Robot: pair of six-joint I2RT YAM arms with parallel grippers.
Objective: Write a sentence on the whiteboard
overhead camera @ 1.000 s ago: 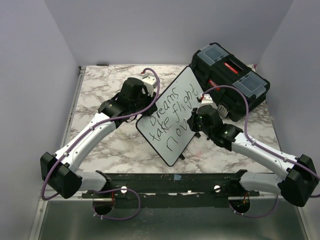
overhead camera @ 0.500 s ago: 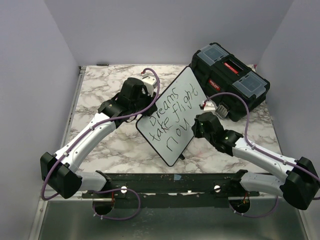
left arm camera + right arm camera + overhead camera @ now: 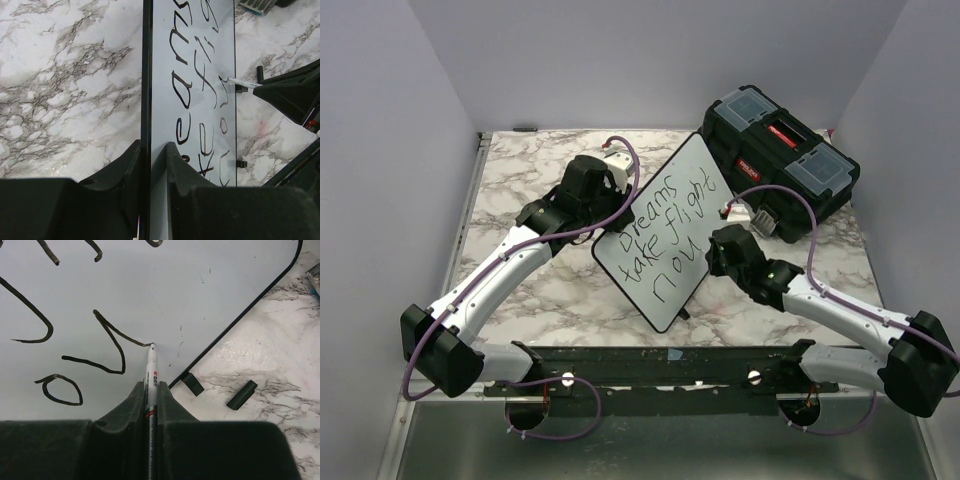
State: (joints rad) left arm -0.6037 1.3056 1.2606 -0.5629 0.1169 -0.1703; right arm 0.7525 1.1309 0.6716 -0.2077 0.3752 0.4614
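Observation:
The whiteboard (image 3: pixel 672 275) stands tilted on edge in the middle of the table. The sentence (image 3: pixel 665 215) reads "Dreams take flight" in black, with a few more letters on a third line below it. My left gripper (image 3: pixel 617 212) is shut on the board's left edge, with one finger on each face in the left wrist view (image 3: pixel 151 148). My right gripper (image 3: pixel 712 252) is shut on a white marker (image 3: pixel 151 371). The marker's tip touches the board at the end of a stroke of the third line (image 3: pixel 110 335).
A black toolbox (image 3: pixel 780 160) sits at the back right, close behind the board. A black marker cap (image 3: pixel 241 394) lies on the marble table by the board's right edge. A small black clip (image 3: pixel 192 384) sits on the board's rim.
My right gripper has shifted a little along the third line with the marker on the board, and the last letter has gained a stroke. The left arm and board have not moved.

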